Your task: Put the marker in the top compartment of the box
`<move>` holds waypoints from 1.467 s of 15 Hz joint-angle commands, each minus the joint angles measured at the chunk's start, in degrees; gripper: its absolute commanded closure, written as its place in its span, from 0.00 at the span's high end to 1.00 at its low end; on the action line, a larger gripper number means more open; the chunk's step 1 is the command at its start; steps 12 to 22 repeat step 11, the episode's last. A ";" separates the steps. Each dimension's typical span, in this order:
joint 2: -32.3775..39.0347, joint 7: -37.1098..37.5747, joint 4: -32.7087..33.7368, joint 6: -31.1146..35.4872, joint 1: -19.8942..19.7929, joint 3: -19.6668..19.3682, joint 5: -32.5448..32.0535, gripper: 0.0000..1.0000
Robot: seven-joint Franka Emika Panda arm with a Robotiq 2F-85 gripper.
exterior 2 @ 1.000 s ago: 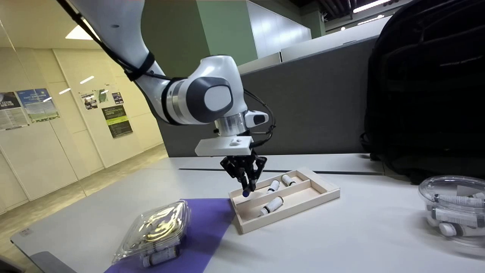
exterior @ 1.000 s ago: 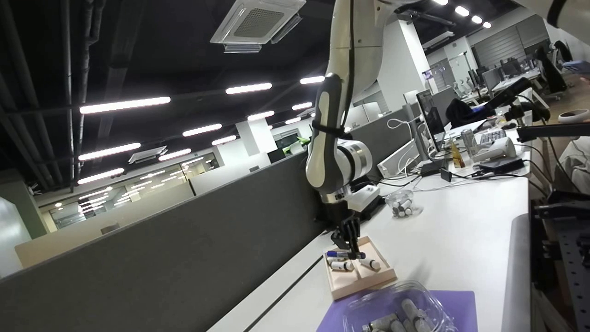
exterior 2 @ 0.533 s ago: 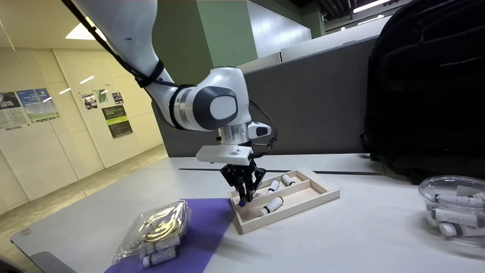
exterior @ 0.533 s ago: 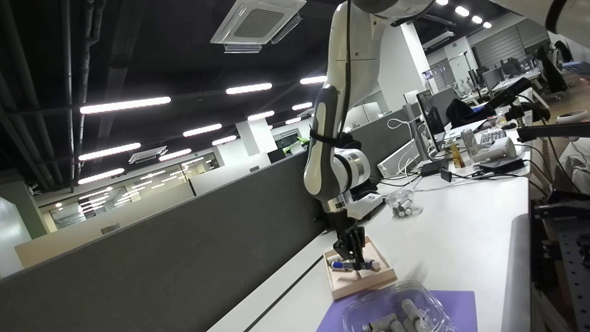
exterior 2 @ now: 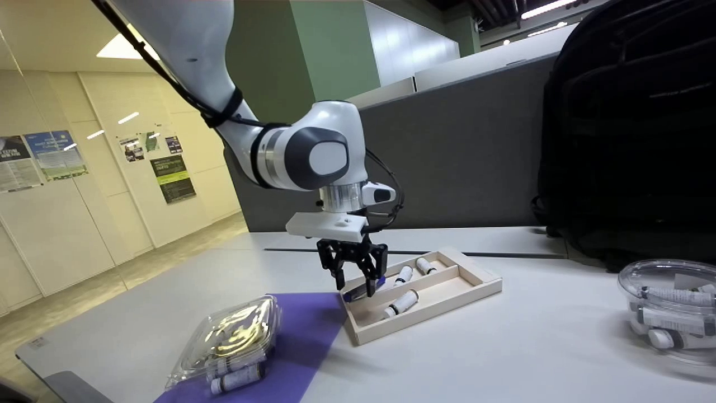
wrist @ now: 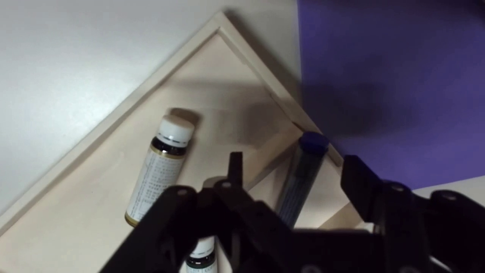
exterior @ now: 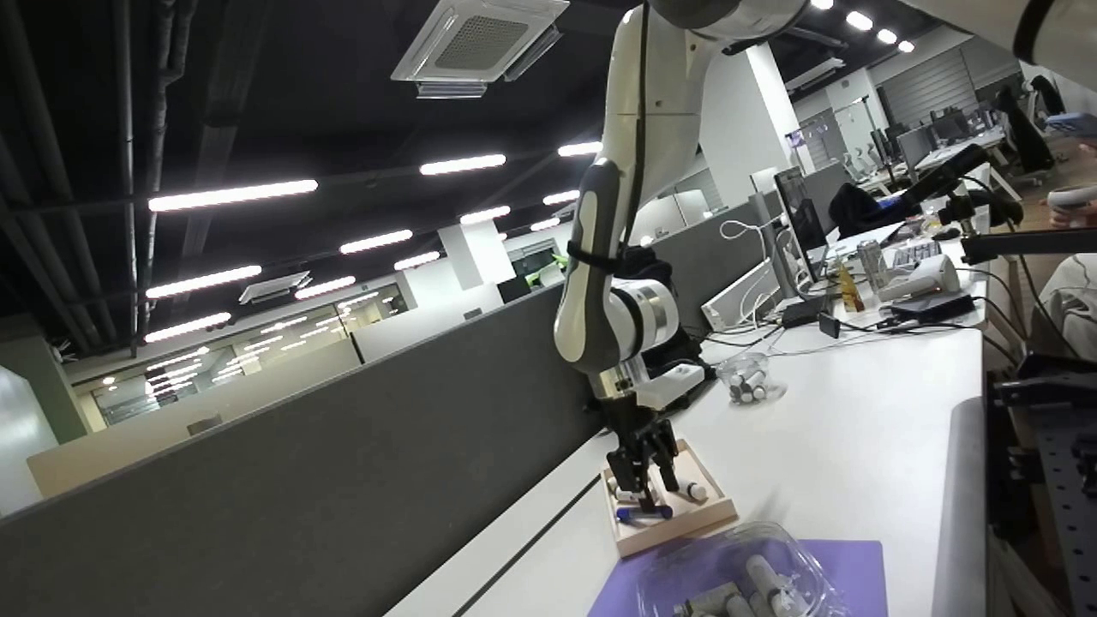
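Plainly, the gripper stands unclenched, fingers parted to either side of the marker, which lies in the box, in the compartment holding two bottles. Both exterior views show its two blue ends; the wrist view shows one.

my black gripper above the tan box, blue-ended marker at its end, white-labelled bottles inside, purple mat alongside

Dark, blue-ended marker aslant inside the tan divided box
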 commanded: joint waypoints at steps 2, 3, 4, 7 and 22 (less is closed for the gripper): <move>-3.01 -0.72 -1.79 -0.79 0.01 1.46 0.68 1.00; -4.22 -1.09 -2.69 -1.30 -0.23 2.23 1.35 1.00; -5.25 -1.34 -3.45 -1.60 -0.27 2.75 1.73 1.00; -9.14 -0.18 -6.13 -3.65 1.38 2.26 0.81 1.00; -13.10 0.66 -8.60 -8.39 3.38 0.73 -0.85 1.00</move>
